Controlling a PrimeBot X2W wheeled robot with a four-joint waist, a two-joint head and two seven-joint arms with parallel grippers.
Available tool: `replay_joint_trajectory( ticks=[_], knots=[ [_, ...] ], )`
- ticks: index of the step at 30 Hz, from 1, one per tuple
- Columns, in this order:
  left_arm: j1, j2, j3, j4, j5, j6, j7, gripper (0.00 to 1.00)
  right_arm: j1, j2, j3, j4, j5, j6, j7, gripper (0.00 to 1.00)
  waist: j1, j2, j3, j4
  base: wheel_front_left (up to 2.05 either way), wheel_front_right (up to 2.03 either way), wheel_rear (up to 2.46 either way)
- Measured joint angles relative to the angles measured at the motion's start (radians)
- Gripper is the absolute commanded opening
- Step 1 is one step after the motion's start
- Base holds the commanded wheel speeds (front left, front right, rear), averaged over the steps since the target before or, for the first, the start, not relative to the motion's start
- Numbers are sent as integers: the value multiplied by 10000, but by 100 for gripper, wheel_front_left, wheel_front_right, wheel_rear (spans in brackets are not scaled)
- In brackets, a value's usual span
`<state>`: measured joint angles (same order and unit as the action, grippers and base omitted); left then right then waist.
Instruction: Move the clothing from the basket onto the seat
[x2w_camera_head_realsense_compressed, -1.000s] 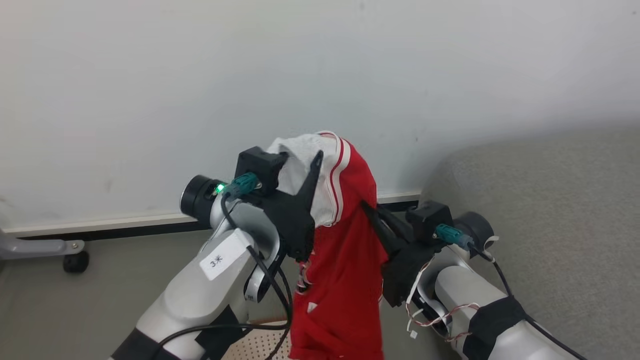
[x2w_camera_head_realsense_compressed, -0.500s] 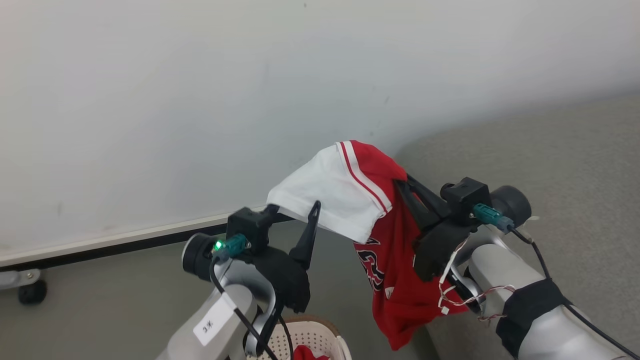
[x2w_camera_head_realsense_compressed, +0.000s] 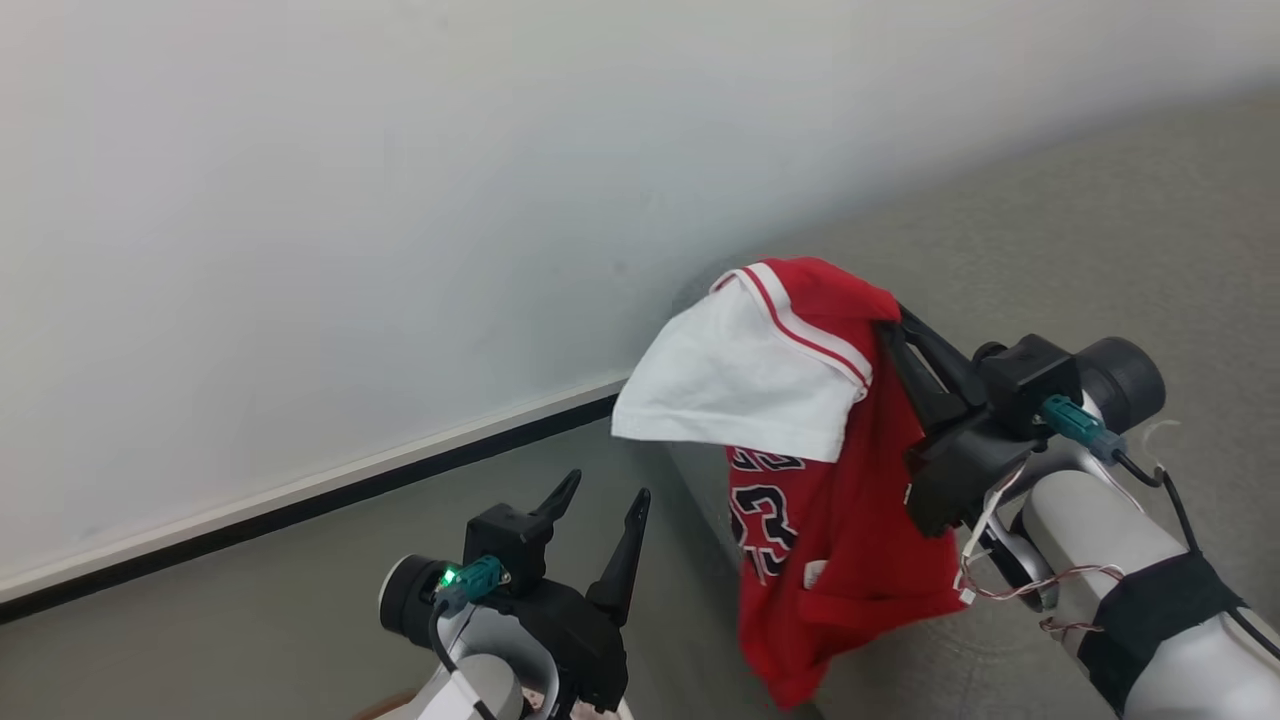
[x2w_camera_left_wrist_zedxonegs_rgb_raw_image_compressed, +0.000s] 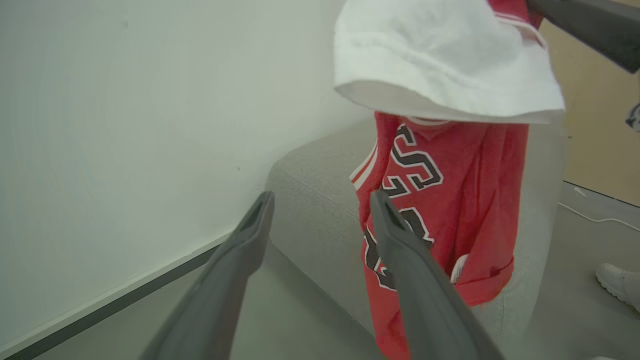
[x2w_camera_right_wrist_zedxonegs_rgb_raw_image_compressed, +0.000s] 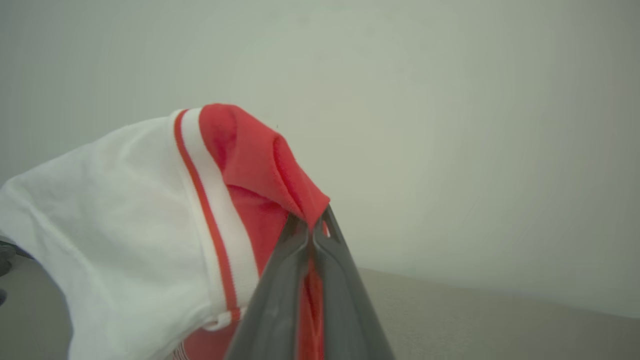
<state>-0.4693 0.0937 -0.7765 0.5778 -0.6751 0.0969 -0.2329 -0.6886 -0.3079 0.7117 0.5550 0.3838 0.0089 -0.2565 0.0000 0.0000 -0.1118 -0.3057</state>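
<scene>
Nearest, two claws are showing, each with two long, dark, tapering fingers. The left claw (x2w_camera_head_realsense_compressed: 606, 487) is standing spread wide and gripping nothing. The one jersey (x2w_camera_head_realsense_compressed: 830, 520) in sight is hanging clear of it, up beyond its fingertips and to its right. The right claw (x2w_camera_right_wrist_zedxonegs_rgb_raw_image_compressed: 312, 220) is pressing its fingers tight together on a fold of red cloth at the jersey's top. From its tips a soft white panel with red stripes is folding out toward the left claw. The red body, bearing dark white-edged numerals, is dangling below the right claw. Behind and under that claw the grey woven seat (x2w_camera_head_realsense_compressed: 1100, 220) is spreading, its rounded corner lying behind the hem; whether they are touching, I cannot tell. Farthest off, a plain pale wall (x2w_camera_head_realsense_compressed: 300, 200) is rising.
</scene>
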Motion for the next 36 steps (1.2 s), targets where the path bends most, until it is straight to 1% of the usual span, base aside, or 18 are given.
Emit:
replay_joint_trajectory(
  ticks=[2,4,6,12,15,18,23,26,29,30,33,36],
  knots=[
    [105,-10,-4,-31,2,0,-69,100,87,-157,-46,-205,-67,-33,0,0,0,0,16,-247,0,0,0],
    [181,-15,8,-92,10,2,-82,100,259,-378,-171,-535,-77,-180,0,0,0,0,49,-619,0,0,0],
    [236,-31,8,-146,21,4,-86,100,361,-510,-230,-748,-82,-196,0,0,0,0,78,-865,0,0,0],
    [269,-111,-12,-416,105,13,-111,100,771,-989,-518,-1373,-102,-403,0,0,0,0,245,-1544,0,0,0],
    [264,-173,-40,-485,182,13,-115,100,887,-1177,-660,-1507,-86,-453,0,0,0,0,434,-1757,0,0,0],
    [262,-167,-46,-485,257,35,-165,100,882,-1187,-740,-1570,-58,-453,0,0,1,0,641,-1897,0,0,0],
    [231,-167,-86,-543,523,86,-165,100,847,-1294,-924,-1693,12,-451,0,0,0,0,979,-1978,0,0,0],
    [207,-155,-84,-690,602,94,-165,100,624,-1348,-1104,-1739,153,-395,0,0,0,0,1208,-1913,0,0,0],
    [128,-71,-73,-848,709,102,-167,100,-169,-1423,-1264,-1593,213,-134,6,0,1,0,1487,-1804,0,0,0],
    [128,-71,-73,-848,709,102,-167,100,-169,-1423,-1264,-1593,213,-134,6,0,1,0,1487,-1804,0,0,0],
    [-76,73,-23,-1009,817,163,-167,100,-1234,-1469,-1459,-1264,242,90,104,0,1,1,1820,-1669,0,0,0],
    [-302,221,8,-1168,1016,174,-167,100,-2134,-1492,-1712,-903,368,238,211,0,1,1,2184,-1506,0,0,0]
  ],
)
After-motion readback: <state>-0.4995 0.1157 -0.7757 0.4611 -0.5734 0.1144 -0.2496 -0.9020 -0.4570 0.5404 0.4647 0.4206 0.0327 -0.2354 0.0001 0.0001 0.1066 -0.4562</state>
